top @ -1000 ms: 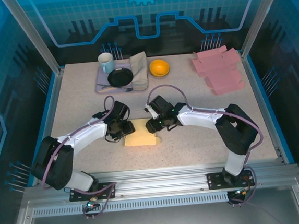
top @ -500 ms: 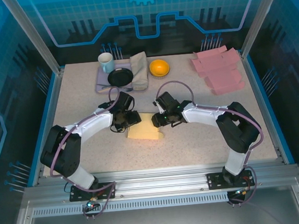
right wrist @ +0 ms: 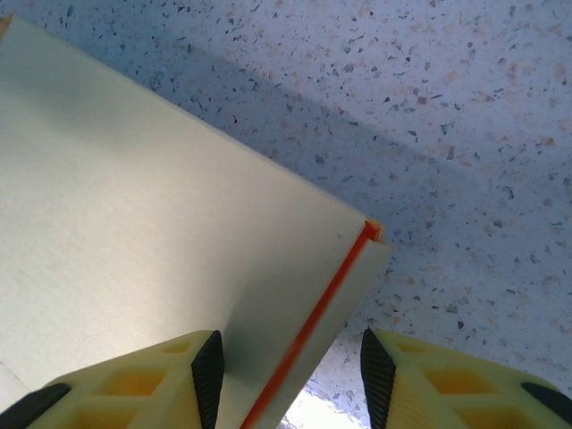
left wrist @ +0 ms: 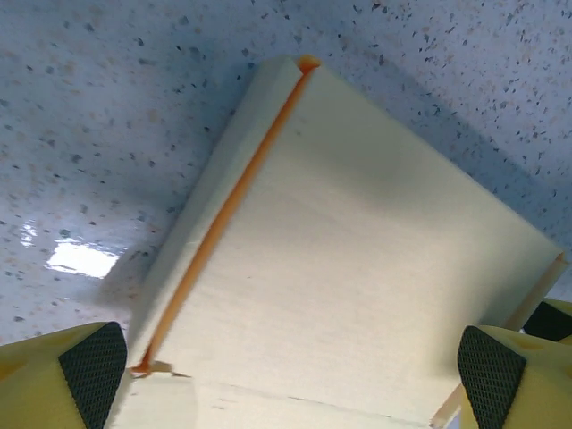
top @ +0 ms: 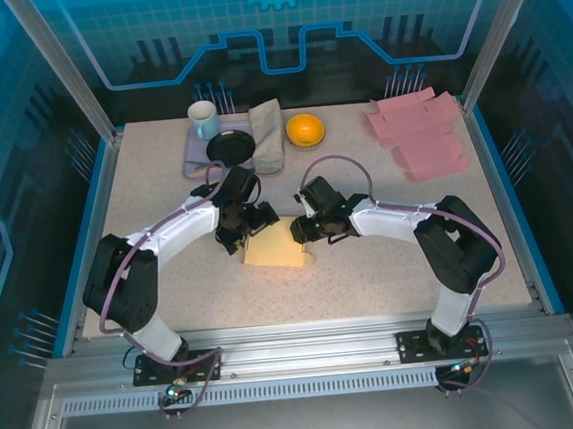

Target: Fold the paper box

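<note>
Paper box [top: 274,248] on the worktop [top: 372,277]. Left gripper [left wrist: 290,375]: jaws wide open, flanking the box. Right gripper [right wrist: 290,375]: jaws straddle a box edge; whether they grip it cannot be told.

Speckled grey table [top: 392,270]. Directly on it: pale yellow paper box [top: 274,248] at centre; pink carton stack [top: 422,134] far right; orange bowl [top: 305,130] and lavender tray [top: 191,167] along far edge.

Pale yellow paper box [top: 274,248] — orange along its creases — lies mid-table [top: 371,267]
</note>
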Robot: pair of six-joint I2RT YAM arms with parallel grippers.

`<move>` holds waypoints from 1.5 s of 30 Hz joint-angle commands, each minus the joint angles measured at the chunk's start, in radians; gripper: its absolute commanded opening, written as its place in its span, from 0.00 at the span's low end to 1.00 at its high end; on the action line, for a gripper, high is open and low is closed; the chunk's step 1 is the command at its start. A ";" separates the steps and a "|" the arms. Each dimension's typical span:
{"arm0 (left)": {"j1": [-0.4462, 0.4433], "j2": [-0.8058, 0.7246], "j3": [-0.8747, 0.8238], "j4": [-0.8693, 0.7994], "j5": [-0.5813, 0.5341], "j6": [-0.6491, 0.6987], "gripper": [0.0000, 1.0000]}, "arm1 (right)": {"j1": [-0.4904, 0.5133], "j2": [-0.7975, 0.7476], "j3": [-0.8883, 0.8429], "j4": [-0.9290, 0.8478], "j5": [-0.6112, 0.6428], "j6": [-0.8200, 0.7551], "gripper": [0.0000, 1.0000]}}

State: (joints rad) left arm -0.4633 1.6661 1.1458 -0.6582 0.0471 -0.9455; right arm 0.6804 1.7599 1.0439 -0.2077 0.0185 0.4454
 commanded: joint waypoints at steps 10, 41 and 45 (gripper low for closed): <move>-0.028 0.045 0.009 -0.119 0.019 -0.128 0.99 | -0.008 -0.007 -0.040 -0.006 0.003 -0.001 0.47; -0.044 0.053 -0.106 -0.025 0.036 -0.220 0.99 | -0.005 -0.024 -0.064 0.011 -0.003 -0.001 0.47; -0.043 0.052 -0.110 -0.027 0.018 -0.218 0.99 | -0.004 -0.027 -0.067 0.012 0.000 -0.001 0.47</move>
State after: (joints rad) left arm -0.5003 1.7035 1.0740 -0.6708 0.0685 -1.1473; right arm 0.6796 1.7439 1.0008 -0.1478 0.0185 0.4450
